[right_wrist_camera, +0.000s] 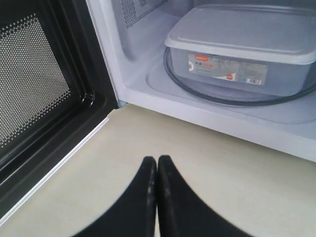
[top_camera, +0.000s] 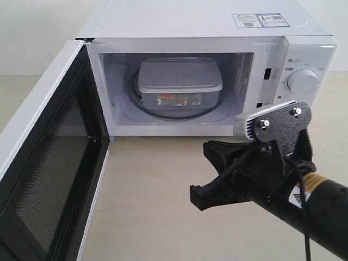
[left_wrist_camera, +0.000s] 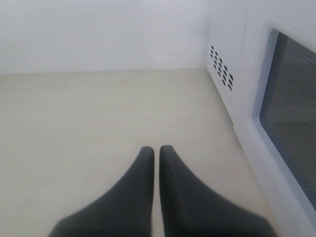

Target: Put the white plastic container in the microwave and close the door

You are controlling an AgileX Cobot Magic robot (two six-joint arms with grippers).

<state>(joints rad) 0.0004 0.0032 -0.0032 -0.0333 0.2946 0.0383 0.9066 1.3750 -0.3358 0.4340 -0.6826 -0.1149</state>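
White plastic container [top_camera: 179,81] sits inside microwave [top_camera: 206,22], door [top_camera: 49,157] wide open; right fingers [top_camera: 202,196] outside, well apart from it. L wrist: left fingers [left_wrist_camera: 145,158] pressed together, empty, over worktop [left_wrist_camera: 74,123] by door. R wrist: fingers together, empty, container ahead in cavity.

The table [top_camera: 157,190] is a pale beige surface with a faint lengthwise grain (matte, with no marks that show). The white microwave [top_camera: 196,22] stands directly on it toward the back. Its door [top_camera: 49,163] is swung wide open over the table's left side, and bare tabletop fills the area in front of the opening.
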